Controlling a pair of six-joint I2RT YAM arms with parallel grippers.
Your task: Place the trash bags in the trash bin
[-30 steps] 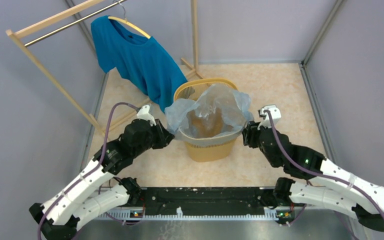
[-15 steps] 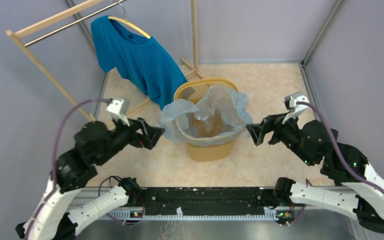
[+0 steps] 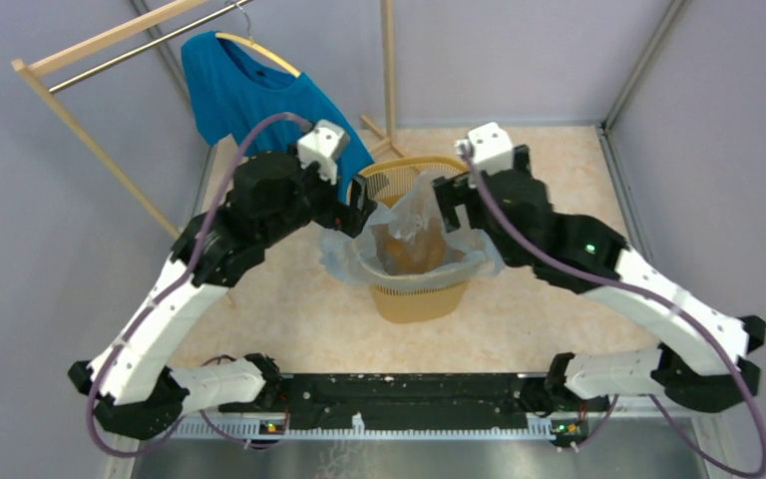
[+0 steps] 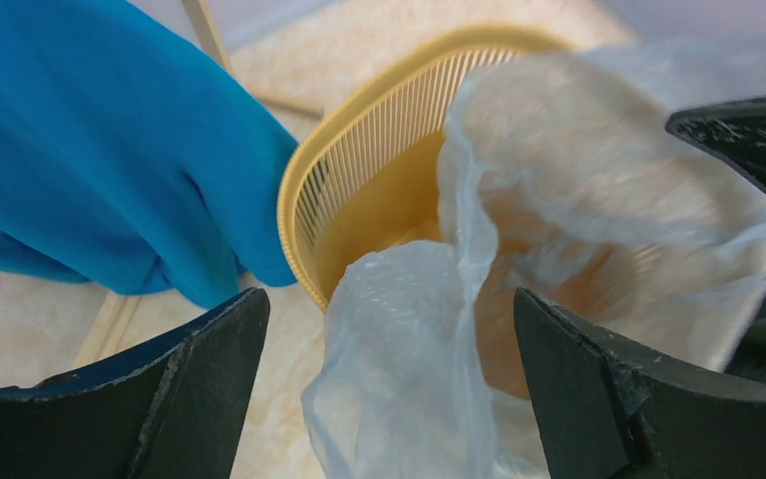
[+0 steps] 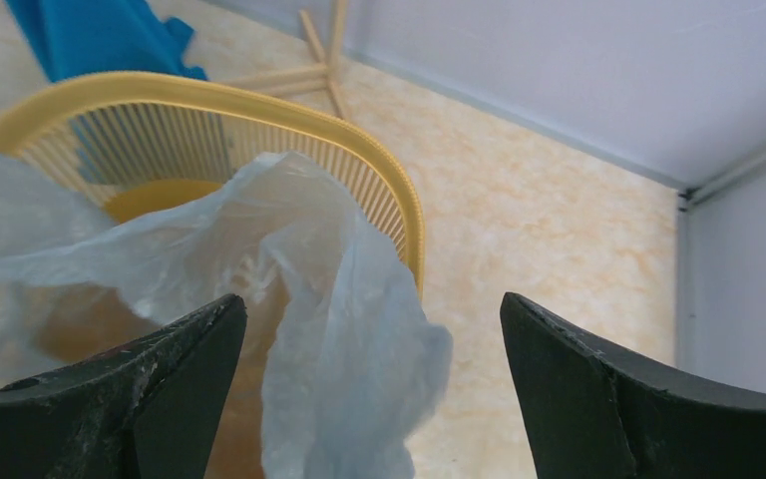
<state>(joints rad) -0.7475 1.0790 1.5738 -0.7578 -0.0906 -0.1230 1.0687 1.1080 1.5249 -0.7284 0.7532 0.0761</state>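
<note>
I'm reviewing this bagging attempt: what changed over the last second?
The left gripper and right gripper swung from the near sides of the trash bin toward its far rim, open, flanking the trash bag, which stayed about as wide. Bin and T-shirt stayed put.

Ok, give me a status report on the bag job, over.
Both open: left gripper, right gripper, above the trash bin. The trash bag drapes near rim, far rim bare. The blue shirt hangs close on the left.
</note>
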